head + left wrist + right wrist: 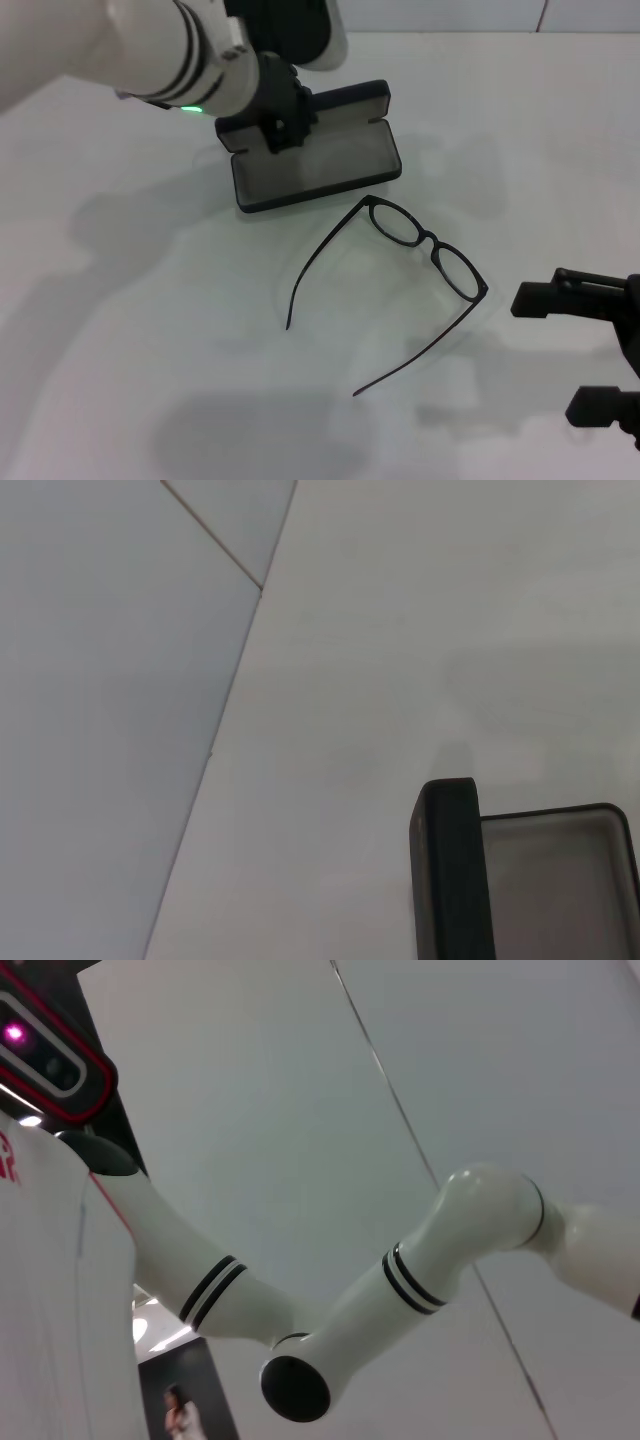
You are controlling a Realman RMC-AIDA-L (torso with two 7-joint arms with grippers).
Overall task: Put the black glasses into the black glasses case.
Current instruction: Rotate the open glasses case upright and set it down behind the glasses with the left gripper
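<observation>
The black glasses case (318,186) lies open at the far middle of the table, grey lining up and lid raised behind it. Nothing is inside it. My left gripper (276,122) is down near the middle of the case's lid, over its rim; the left wrist view shows only the right end of the case (458,880). The black glasses (428,243) lie unfolded on the table just in front and to the right of the case, their temple arms stretching toward me. My right gripper (577,350) hovers open near the right edge, a short way right of the glasses, holding nothing.
The white table (150,330) carries only the case and the glasses. A pale wall with a seam (215,535) stands behind the table. The right wrist view shows my left arm (420,1270) and my body, and a person in the background.
</observation>
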